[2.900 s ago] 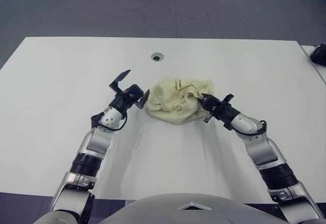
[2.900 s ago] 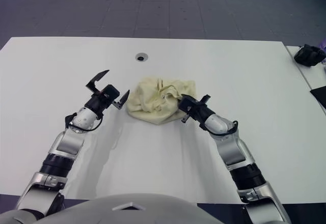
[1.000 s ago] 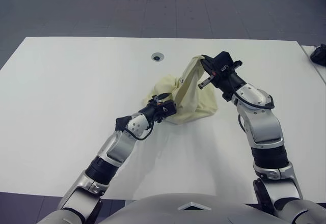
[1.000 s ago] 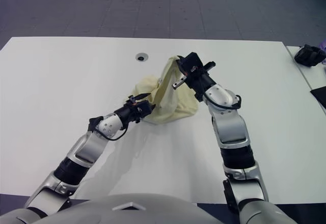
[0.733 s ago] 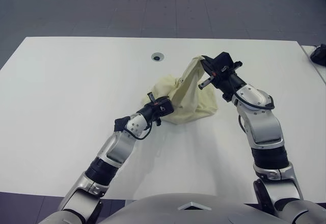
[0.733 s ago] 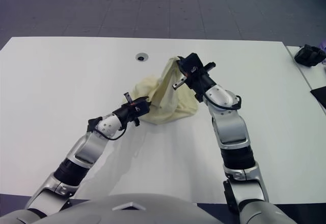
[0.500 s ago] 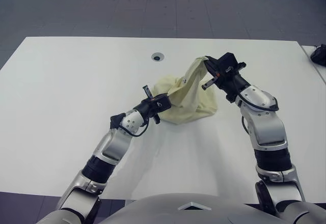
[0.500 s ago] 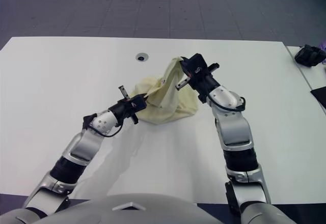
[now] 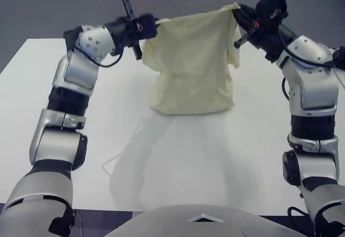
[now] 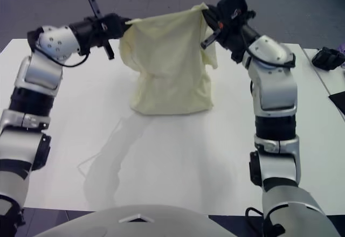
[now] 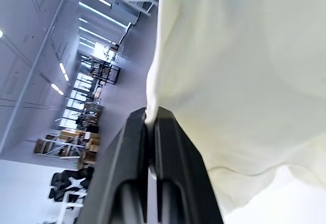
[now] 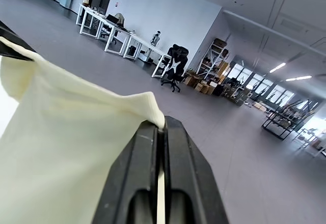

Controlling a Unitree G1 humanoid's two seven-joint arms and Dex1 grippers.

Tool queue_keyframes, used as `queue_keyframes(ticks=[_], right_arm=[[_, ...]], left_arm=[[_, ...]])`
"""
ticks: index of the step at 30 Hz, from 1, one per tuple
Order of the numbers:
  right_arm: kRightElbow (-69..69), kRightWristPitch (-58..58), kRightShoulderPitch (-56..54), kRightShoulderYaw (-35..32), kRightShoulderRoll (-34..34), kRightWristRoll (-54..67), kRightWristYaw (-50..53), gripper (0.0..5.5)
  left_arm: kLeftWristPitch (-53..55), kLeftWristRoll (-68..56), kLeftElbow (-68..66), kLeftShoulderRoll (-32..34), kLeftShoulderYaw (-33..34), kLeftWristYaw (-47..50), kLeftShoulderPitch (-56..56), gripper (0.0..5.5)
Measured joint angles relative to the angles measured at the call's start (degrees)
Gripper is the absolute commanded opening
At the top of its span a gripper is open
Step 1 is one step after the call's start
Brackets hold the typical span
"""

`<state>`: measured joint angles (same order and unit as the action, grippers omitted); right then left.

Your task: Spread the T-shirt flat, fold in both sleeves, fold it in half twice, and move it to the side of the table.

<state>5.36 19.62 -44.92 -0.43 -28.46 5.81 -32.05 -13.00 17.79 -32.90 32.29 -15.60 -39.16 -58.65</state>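
The left end effector (image 9: 153, 24) and right end effector (image 9: 237, 12) each pinch an upper corner of the T-shirt (image 9: 191, 64). It hangs below and between them, stretched side to side, its hem low over the tabletop's (image 9: 215, 156) far half.

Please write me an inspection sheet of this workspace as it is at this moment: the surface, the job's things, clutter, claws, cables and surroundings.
Surface: white table, plain top.
Job's things: pale yellow T-shirt held up by its top edge and hanging like a curtain; whether the lower hem touches the table, cannot tell.
Clutter: black object on the neighbouring surface to the right.
Claws: left claw shut on one top corner of the T-shirt; right claw shut on the other.
Cables: thin black cable looping at the left wrist.
Surroundings: grey floor beyond the table; open hall with desks and an office chair.
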Motion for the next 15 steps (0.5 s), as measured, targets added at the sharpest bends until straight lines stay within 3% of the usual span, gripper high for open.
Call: queue_keyframes(ticks=[8,11,15], right_arm=[[37.4,-21.6,-22.6,4.2,-0.1,-9.6,1.6,0.0],[50.3,-29.3,-30.2,5.6,-0.5,-13.7,4.8,0.0],[57.7,-35.6,-35.7,5.6,-0.6,-15.8,8.5,0.0]], left_arm=[[-6.9,12.2,-33.2,-4.2,-7.5,15.5,-23.3,0.02],[-7.0,15.5,-39.4,-5.7,-9.5,20.8,-29.3,0.02],[-7.2,18.4,-41.8,-6.3,-11.0,25.3,-33.8,0.02]])
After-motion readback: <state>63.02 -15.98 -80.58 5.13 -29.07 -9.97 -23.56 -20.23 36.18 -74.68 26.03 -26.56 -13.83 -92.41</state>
